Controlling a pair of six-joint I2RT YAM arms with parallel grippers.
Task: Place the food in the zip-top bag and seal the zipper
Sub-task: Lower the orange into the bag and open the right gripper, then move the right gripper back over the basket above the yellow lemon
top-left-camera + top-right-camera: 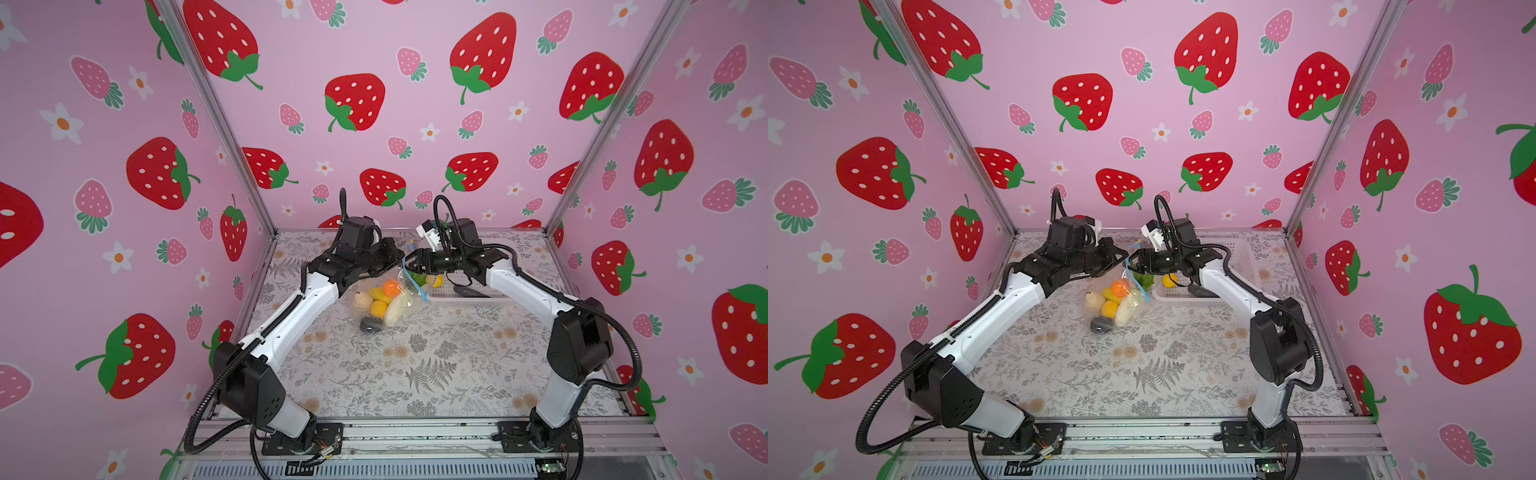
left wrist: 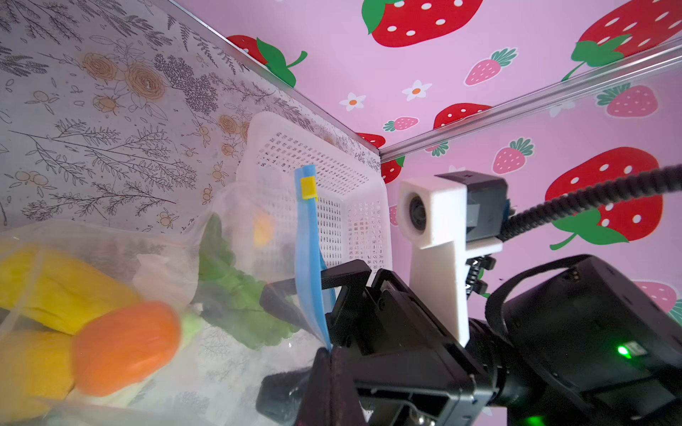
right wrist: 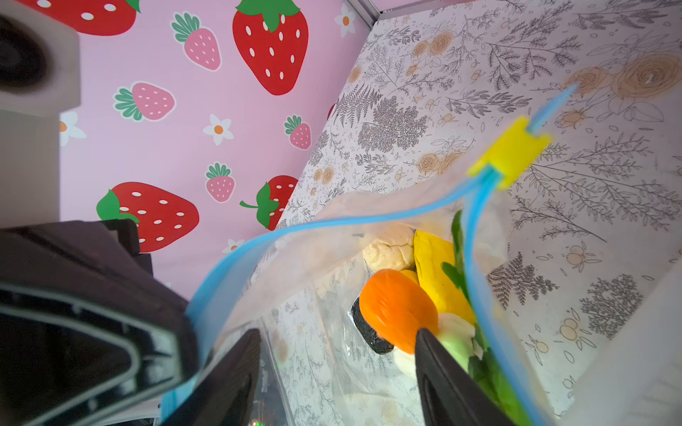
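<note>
Pinching one zipper [image 2: 305,228], left hand [image 1: 400,257] clamped, right hand [image 1: 409,266] parted, empty, one bag [image 3: 295,254], one basket [image 2: 280,125].

- In both top views the left claw [image 1: 398,261] meets the zip-top bag [image 1: 384,307] at its mouth, too small there to tell what its tips pinch. The left wrist view cuts this claw off at the picture's edge.
- The right claw [image 3: 337,332] is blurred in its own wrist view, its fingers running out of frame. Whether one touches the green leafy piece [image 3: 487,372] inside the bag cannot be told.
- The dark grey piece [image 3: 369,333] in the bag is half hidden behind the orange piece [image 3: 395,306].
- The zipper [image 3: 469,258] blurs past its yellow slider [image 3: 511,155].
- The basket [image 1: 469,301], just beyond the bag, lies mostly under the right arm [image 1: 528,286], which partly covers a dark piece [image 1: 467,290] in it.
</note>
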